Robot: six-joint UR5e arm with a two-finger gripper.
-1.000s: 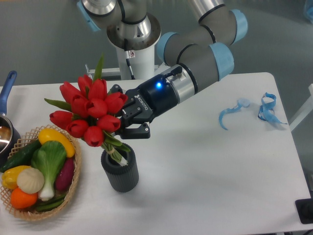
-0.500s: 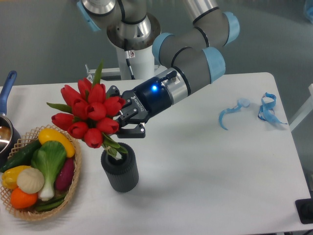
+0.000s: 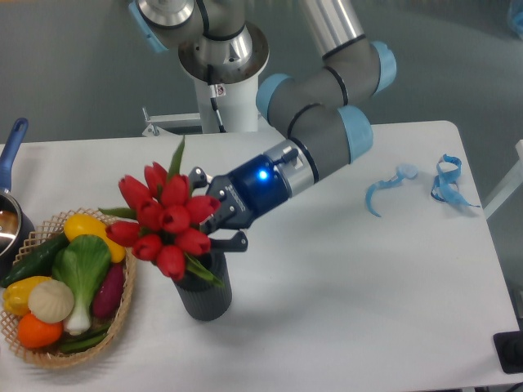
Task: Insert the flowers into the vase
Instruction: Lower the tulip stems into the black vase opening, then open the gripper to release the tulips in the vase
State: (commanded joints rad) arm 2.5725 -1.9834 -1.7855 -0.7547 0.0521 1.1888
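At the left edge of the white counter sits a wicker basket filled with toy vegetables. Just right of it, the flowers form a tight bunch of red tulip buds with green leaves, one long leaf pointing up. The bunch leans left and hangs over the mouth of the vase, a short dark grey ribbed cylinder standing upright on the counter; the lower leaves and stems reach its rim, though how deep they go cannot be seen. The arm slopes down from the upper right, its wrist tilted toward the bunch, a blue light glowing on it. The claw is clamped on the flowers behind the buds, its dark fingers just above the vase. Far right lie blue strips.
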